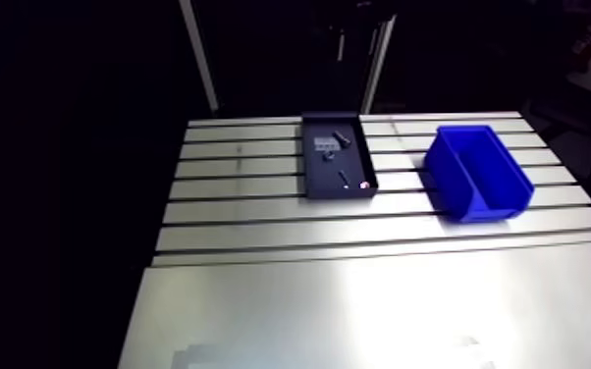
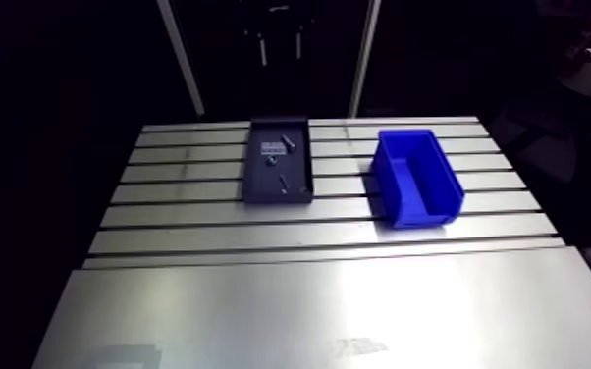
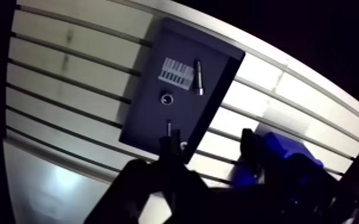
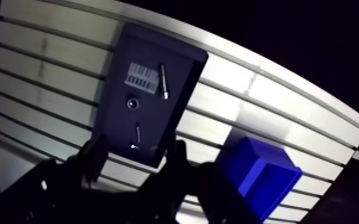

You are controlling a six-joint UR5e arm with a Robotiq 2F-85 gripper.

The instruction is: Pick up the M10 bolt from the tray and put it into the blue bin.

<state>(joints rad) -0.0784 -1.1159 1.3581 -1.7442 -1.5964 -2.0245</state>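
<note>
One M10 bolt (image 3: 198, 77): loose in dark tray (image 3: 146, 113), ahead of claw (image 3: 209, 146). Claw: fingers apart, empty, well above table (image 3: 56, 89), prob. to line up descent. Blue bin (image 4: 259, 173): beside claw, open top, awaiting bolt.

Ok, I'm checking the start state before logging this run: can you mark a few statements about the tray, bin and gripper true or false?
1. The blue bin has nothing in it. True.
2. The gripper is shut on the bolt. False: it is open and empty; the bolt lies in the tray.
3. The tray stands inside the bin. False: they sit apart on the table.
4. A pale striped label lies beside the bolt. True.
</note>
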